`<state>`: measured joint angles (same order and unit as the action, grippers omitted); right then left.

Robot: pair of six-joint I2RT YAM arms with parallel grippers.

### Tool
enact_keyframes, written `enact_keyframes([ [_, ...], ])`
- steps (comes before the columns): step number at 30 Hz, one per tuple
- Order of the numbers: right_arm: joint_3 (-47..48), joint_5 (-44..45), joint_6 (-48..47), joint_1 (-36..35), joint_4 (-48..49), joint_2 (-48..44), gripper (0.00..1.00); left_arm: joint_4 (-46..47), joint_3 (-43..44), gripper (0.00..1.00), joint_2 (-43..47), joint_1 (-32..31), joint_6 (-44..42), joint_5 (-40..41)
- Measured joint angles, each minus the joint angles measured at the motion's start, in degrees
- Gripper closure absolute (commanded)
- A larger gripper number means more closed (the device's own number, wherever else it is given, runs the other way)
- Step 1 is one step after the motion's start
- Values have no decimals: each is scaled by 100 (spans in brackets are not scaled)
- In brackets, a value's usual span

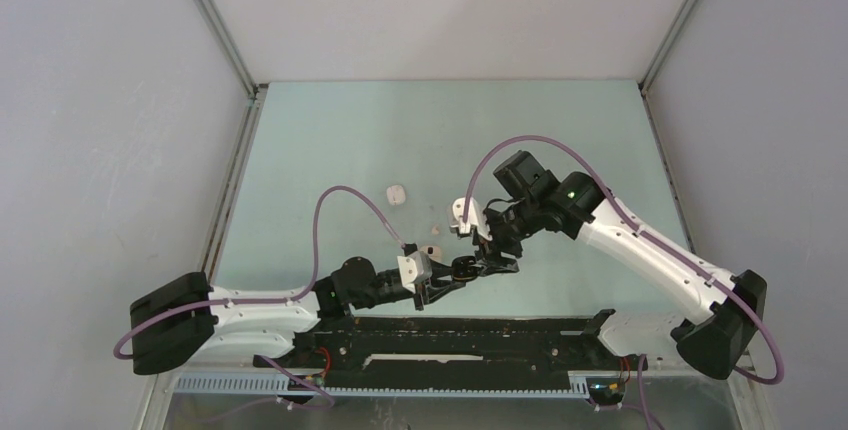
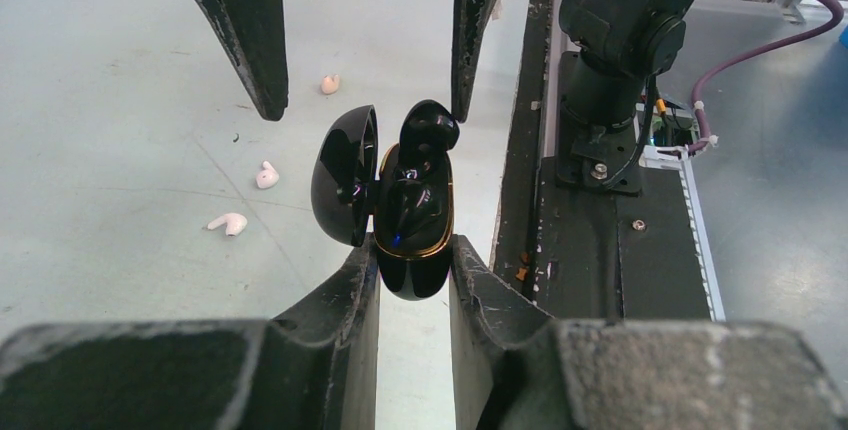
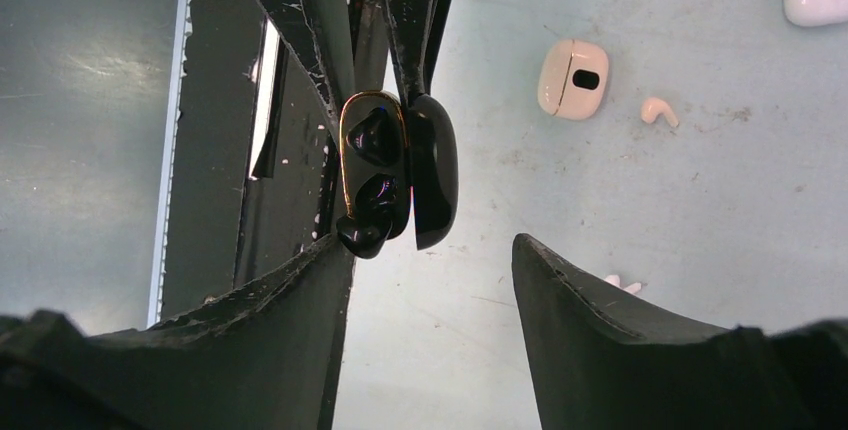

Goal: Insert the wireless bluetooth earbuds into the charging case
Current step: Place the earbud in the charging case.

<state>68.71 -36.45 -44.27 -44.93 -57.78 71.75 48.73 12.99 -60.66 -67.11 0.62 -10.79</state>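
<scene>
The charging case (image 2: pixel 410 220) is glossy, mirror-smooth black plastic with a thin gold metallic rim (image 3: pixel 342 160). The black earbud (image 2: pixel 428 130) at its twelve o'clock shares that gloss. The whitish earbuds (image 2: pixel 228 222) at nine o'clock are smooth plastic. The left gripper (image 2: pixel 413 247) has matt black, rough, scuffed fingers (image 2: pixel 340 300). The table (image 2: pixel 120 70) is smooth and faintly sheened.

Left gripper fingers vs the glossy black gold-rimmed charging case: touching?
Touching. Left wrist view: both fingers of the left gripper press flat against opposite sides of the open glossy black gold-rimmed charging case, with no gap showing.
</scene>
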Motion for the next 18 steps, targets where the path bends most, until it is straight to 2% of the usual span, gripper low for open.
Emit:
enact_keyframes([
  [18, -2, 2, 549, -96, 164, 262, 36, -9, 0, 100, -44, 0, 46, 4],
])
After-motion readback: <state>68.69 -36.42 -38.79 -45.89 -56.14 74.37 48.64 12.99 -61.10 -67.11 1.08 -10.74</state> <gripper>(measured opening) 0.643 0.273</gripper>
